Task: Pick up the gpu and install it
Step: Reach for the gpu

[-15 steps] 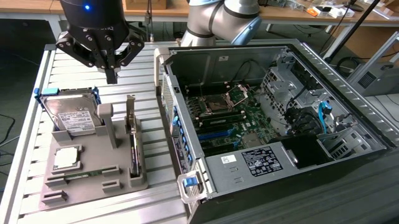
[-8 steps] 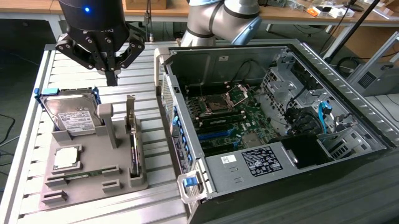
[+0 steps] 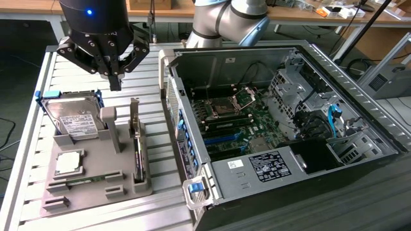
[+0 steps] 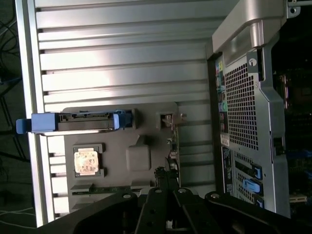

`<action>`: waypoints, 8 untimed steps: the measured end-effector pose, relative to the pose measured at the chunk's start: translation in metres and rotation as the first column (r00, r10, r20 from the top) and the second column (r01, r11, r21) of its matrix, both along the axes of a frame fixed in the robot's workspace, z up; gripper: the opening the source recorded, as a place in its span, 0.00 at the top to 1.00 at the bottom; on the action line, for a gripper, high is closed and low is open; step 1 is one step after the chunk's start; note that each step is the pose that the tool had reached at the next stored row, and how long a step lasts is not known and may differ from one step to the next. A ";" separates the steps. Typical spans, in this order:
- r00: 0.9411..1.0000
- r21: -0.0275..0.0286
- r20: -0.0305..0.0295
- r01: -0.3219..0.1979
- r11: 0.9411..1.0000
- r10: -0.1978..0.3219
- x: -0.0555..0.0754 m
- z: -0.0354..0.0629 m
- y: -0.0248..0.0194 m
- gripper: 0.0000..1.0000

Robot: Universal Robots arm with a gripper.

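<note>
Gripper [image 3: 115,85] pressed shut on nothing, above the far end of the parts holder [image 3: 86,195]; the gpu sits in the holder.

On the exterior view's clock face, the gripper hangs at 10 o'clock, its 2 fingers closed together and empty, over the slatted table [image 3: 147,216]. The gpu [image 3: 136,144] stands on edge in a slot along the holder's side, at 5 o'clock from the fingertips and apart from them. A hard drive [image 3: 74,122] in a blue-cornered frame leans at 10 o'clock from the gpu, and a processor chip [image 3: 69,163] lies at 9 o'clock. The open computer case [image 3: 205,62] lies at 3 o'clock from the holder, just beside it. In the wrist view the gpu shows edge-on, just beyond the fingertips.
</note>
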State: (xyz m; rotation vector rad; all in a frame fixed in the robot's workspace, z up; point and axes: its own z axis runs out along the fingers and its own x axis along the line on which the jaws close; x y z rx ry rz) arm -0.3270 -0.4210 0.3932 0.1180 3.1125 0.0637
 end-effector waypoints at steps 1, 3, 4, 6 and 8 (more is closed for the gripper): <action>1.000 0.000 0.000 0.000 1.000 0.000 0.000 0.0000 -0.0009 0.89; 1.000 0.000 0.000 0.000 1.000 0.000 0.000 0.0000 -0.0021 0.89; 1.000 0.000 0.000 0.000 1.000 0.000 0.000 0.0000 -0.0030 0.89; 1.000 0.000 0.000 0.000 1.000 0.000 0.000 0.0000 -0.0049 0.89; 1.000 0.000 0.000 0.000 1.000 0.000 0.000 0.0001 -0.0068 0.89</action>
